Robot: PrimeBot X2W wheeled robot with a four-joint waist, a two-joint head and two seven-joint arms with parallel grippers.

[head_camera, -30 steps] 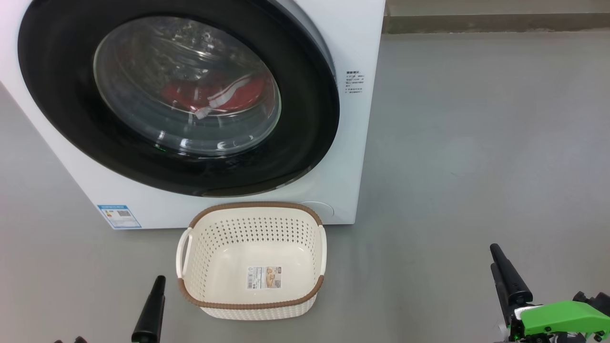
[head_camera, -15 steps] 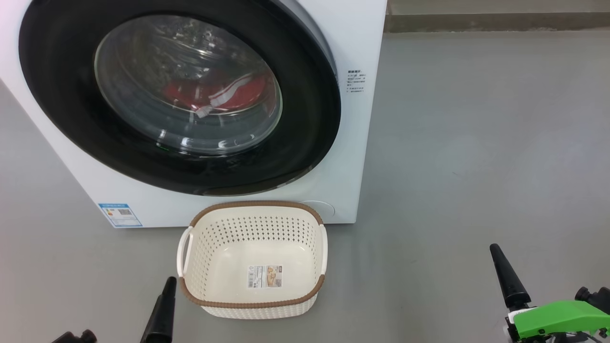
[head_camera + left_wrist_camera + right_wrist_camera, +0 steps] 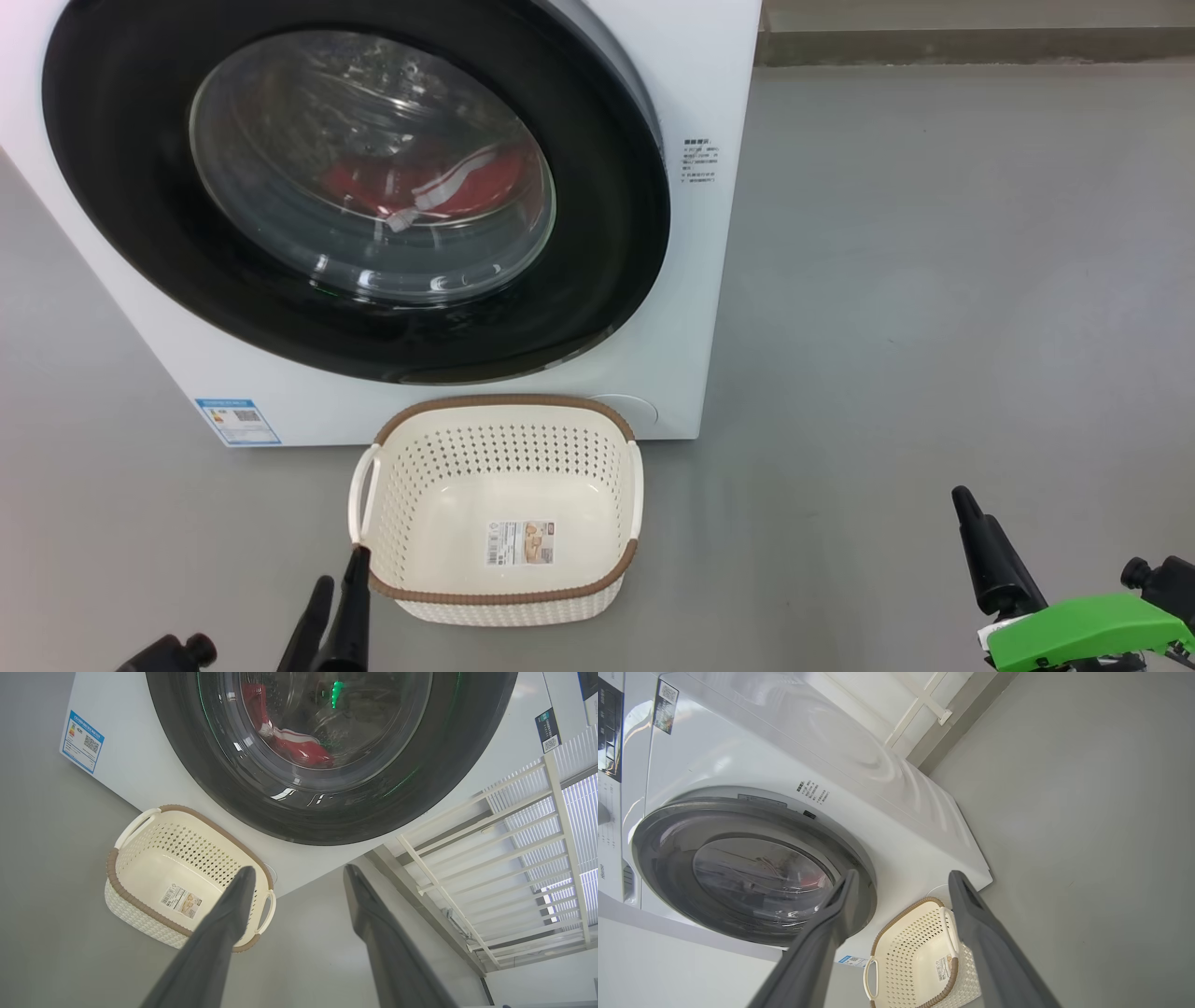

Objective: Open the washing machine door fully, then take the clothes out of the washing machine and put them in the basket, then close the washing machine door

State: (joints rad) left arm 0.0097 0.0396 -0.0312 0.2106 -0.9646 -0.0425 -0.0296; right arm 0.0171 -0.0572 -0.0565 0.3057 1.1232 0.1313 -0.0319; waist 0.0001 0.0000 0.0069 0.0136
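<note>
The left tool is spread wide and holds nothing, low at the near left corner of the basket, one fingertip just beside its brown rim. The right tool is equally wide open and empty, well off to the right above the grey floor. The basket sits on the floor just in front of the washing machine, under the shut washing machine door, and the clothes lie inside behind its glass.
</note>
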